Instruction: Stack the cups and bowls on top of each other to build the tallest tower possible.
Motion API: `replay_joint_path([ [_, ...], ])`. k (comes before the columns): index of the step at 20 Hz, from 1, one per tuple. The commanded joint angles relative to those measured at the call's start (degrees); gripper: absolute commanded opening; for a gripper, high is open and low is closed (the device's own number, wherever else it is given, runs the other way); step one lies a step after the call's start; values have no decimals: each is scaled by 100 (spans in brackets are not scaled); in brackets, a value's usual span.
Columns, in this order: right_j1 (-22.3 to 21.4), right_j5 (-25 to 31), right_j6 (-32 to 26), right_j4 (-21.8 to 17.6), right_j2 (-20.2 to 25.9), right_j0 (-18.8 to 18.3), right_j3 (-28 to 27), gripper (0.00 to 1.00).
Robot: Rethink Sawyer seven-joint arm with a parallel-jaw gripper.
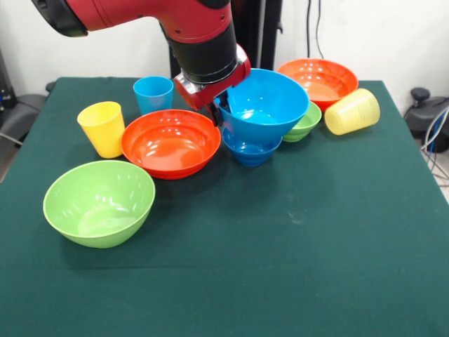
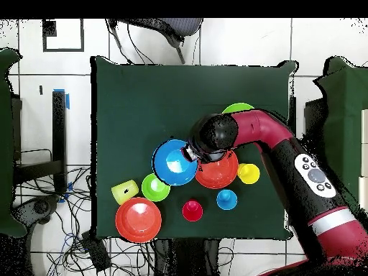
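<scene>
My gripper (image 1: pixel 217 113) (image 2: pixel 190 153) is shut on the left rim of the big blue bowl (image 1: pixel 266 105) (image 2: pixel 175 162). That bowl tilts slightly, its base in the mouth of the small dark blue bowl (image 1: pixel 251 149); whether they touch I cannot tell. This pair is the only tower in view. Beside it lie an orange-red bowl (image 1: pixel 170 142) (image 2: pixel 218 170) and a small green bowl (image 1: pixel 304 123) (image 2: pixel 154 187). A second orange-red bowl (image 1: pixel 317 81) (image 2: pixel 138 219) stands behind. The big green bowl (image 1: pixel 99 202) (image 2: pixel 241 109) sits apart.
A yellow cup (image 1: pixel 103 128) (image 2: pixel 249 173) and a light blue cup (image 1: pixel 153 94) (image 2: pixel 226 199) stand upright. The ribbed pale yellow cup (image 1: pixel 352 111) (image 2: pixel 124 190) lies on its side. A red cup (image 2: pixel 192 210) shows only from overhead. All rest on the green tablecloth (image 1: pixel 295 267).
</scene>
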Motion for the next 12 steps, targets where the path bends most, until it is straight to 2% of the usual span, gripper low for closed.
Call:
replay_joint_path([
  [1,240,337,-1161,-345,-362,147,58,0],
  [12,305,351,-1054,-181,-333,94,261,0],
])
